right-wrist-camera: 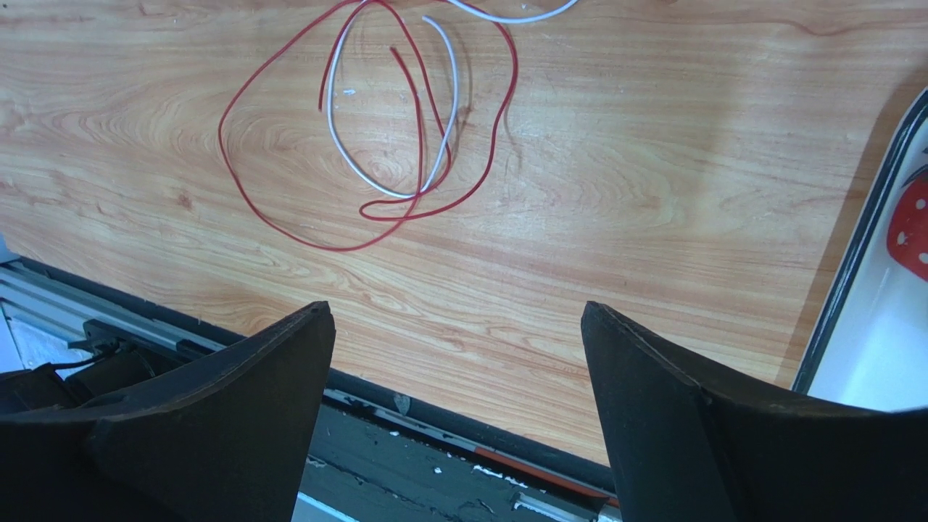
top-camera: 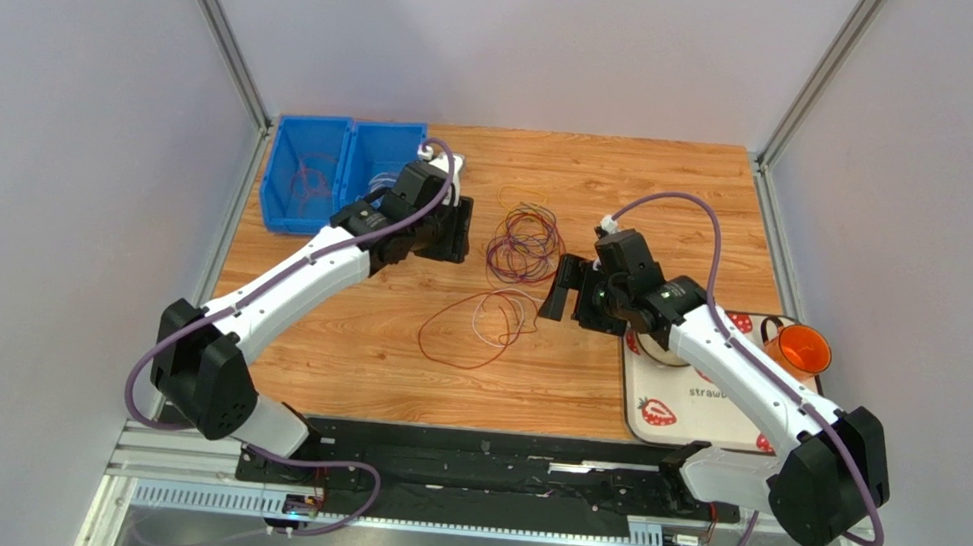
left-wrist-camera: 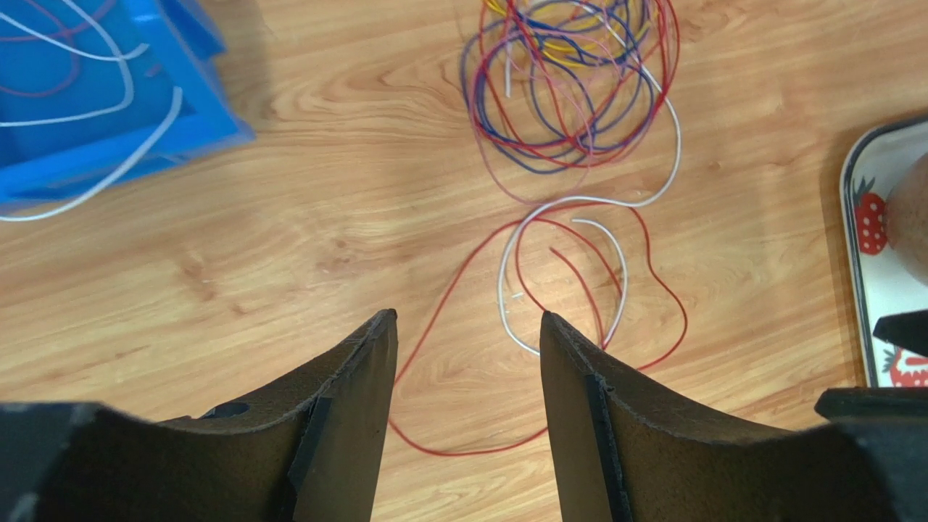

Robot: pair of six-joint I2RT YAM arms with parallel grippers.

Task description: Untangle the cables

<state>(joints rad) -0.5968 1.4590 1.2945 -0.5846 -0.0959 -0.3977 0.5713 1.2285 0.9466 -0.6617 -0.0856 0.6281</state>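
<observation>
Cables [top-camera: 522,244] at bench [top-camera: 357,354] centre: multicolour tangle toward 12 o'clock, loose red loop [top-camera: 475,328] with white strand at its 6 o'clock. Left claw [top-camera: 456,232] at tangle's 9 o'clock, fingers apart, gripping nothing. Right claw [top-camera: 564,291] at loop's 3 o'clock, spread wide, empty. More wires in blue bin [top-camera: 290,218], bench 10 o'clock. Strawberry tray [top-camera: 706,427], orange cup [top-camera: 803,351] at 4 o'clock.
</observation>
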